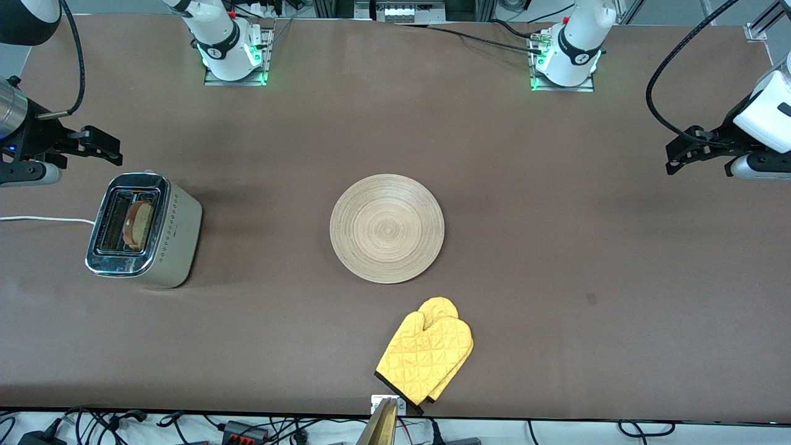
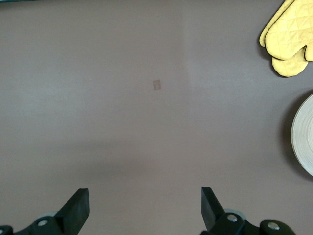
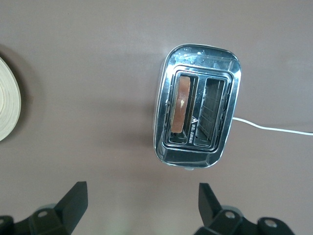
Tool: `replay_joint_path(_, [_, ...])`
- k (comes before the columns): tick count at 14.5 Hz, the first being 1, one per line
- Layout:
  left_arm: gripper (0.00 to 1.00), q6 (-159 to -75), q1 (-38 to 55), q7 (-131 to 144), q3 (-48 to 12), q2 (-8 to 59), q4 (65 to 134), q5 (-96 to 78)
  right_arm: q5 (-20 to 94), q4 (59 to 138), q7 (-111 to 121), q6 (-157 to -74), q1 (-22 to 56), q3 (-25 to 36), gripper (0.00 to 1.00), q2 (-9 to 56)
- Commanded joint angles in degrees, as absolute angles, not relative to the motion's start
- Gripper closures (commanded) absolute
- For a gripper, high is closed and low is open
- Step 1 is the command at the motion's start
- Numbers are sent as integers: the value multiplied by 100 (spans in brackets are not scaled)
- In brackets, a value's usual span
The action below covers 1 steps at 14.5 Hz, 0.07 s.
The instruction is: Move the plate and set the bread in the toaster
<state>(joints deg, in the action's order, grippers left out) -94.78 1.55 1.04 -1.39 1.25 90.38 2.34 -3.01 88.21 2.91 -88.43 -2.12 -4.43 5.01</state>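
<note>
Mitt: quilted yellow fabric with a dark cuff, laid flat nearest the front camera, close to the table edge. It is not called for by the task.

Plate: round, flat, pale wood, concentric ring grain. It is set bare at mid-table, just farther from the camera than the mitt and apart from it. Nothing is carried on it.

Toaster: polished silver shell, rounded corners, two dark slots on top, a dotted side and a white cord. It is stood toward the right arm's end of the table, well apart from the plate.

Bread: a speckled slice with a brown crust, seated upright in one slot, the one on the plate's side; the other slot is left empty. In the right wrist view only the crust edge is shown.

Table: matte brown surface, with one small mark toward the left arm's end.

Right gripper: hung just beside the toaster and above the table, fingers spread, nothing held.

Left gripper: hung over bare table at the left arm's end, fingers spread, nothing held.

Step in hand: both parts of the task are judged done. Little more than keeping both arms withdrawn is called for; if toasting is wanted, the lever would have to be pressed.
</note>
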Motion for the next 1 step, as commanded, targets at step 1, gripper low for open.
replay_joint_path(1, [0,-9387,149,149,-141,176,8912,325,-237,8648,272,-8719,-211,-466,0,571])
